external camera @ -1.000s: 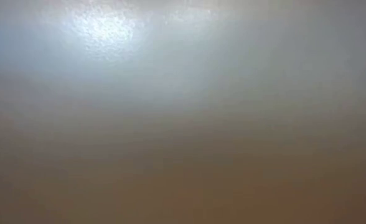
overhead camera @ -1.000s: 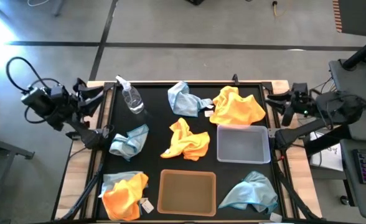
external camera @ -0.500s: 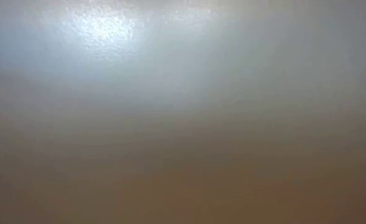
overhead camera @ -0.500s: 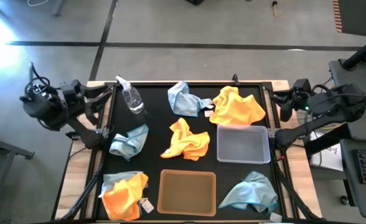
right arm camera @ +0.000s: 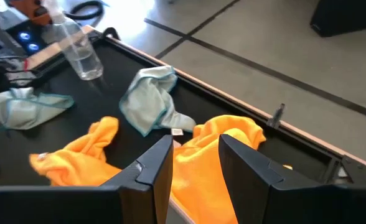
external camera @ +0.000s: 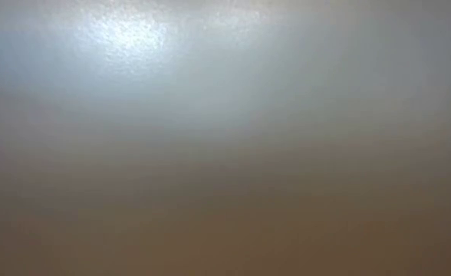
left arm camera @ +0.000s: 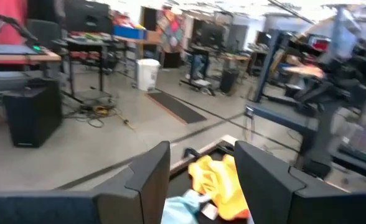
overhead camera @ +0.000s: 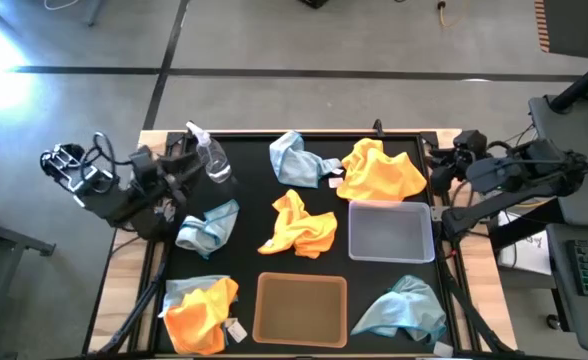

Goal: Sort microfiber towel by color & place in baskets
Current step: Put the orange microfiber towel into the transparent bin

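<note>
Baskets sit unfilled: tan basket [overhead camera: 301,308] nearest, grey basket [overhead camera: 390,231] behind it, orange towels [overhead camera: 382,170] and blue towels [overhead camera: 207,226] strewn over the worktop [overhead camera: 254,175]. Left pincer [left arm camera: 198,171] and right pincer [right arm camera: 194,158], both released, hover at the edges; each should descend centred over one bunched cloth.

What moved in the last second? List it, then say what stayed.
The left claw swung in from the table's left edge toward the spray bottle. The right claw edged inward at the right edge. Neither holds anything. Every towel, the grey basket and the tan basket stayed put.
</note>
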